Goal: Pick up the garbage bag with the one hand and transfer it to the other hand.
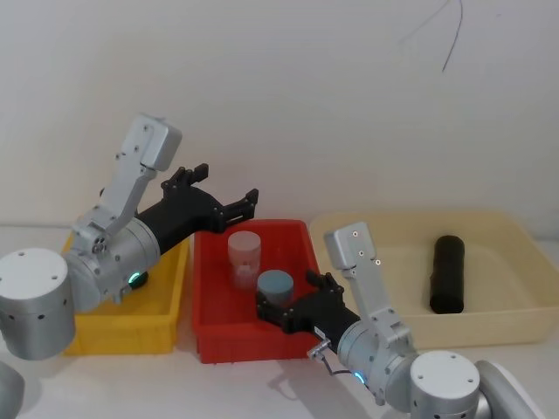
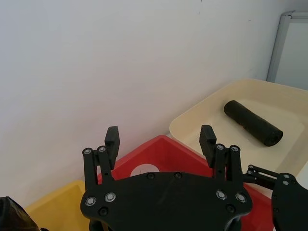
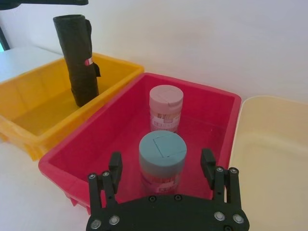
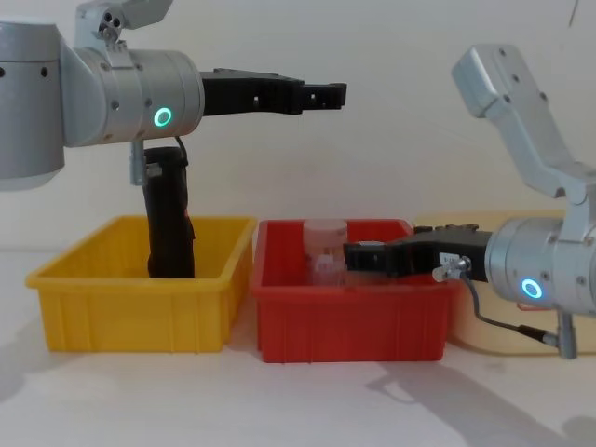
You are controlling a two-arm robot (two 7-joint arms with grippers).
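Observation:
The garbage bag (image 4: pixel 168 219), a tall black roll with a small reddish mark (image 3: pixel 77 57), stands upright in the yellow bin (image 4: pixel 140 298) and rises well above its rim. My left gripper (image 1: pixel 229 185) is open with nothing in it. It sits high over the back of the red bin, above and to the right of the bag (image 4: pixel 321 93) (image 2: pixel 160 137). My right gripper (image 1: pixel 293 298) is open low over the red bin (image 4: pixel 358 256). The blue-lidded jar is just ahead of its fingers (image 3: pixel 115 166).
The red bin (image 1: pixel 301 234) holds a pink-lidded jar (image 1: pixel 244 253) and a blue-lidded jar (image 1: pixel 276 282). On the right, a beige tub (image 1: pixel 511 229) holds another black roll (image 1: pixel 447 273) lying flat. A white wall stands close behind the bins.

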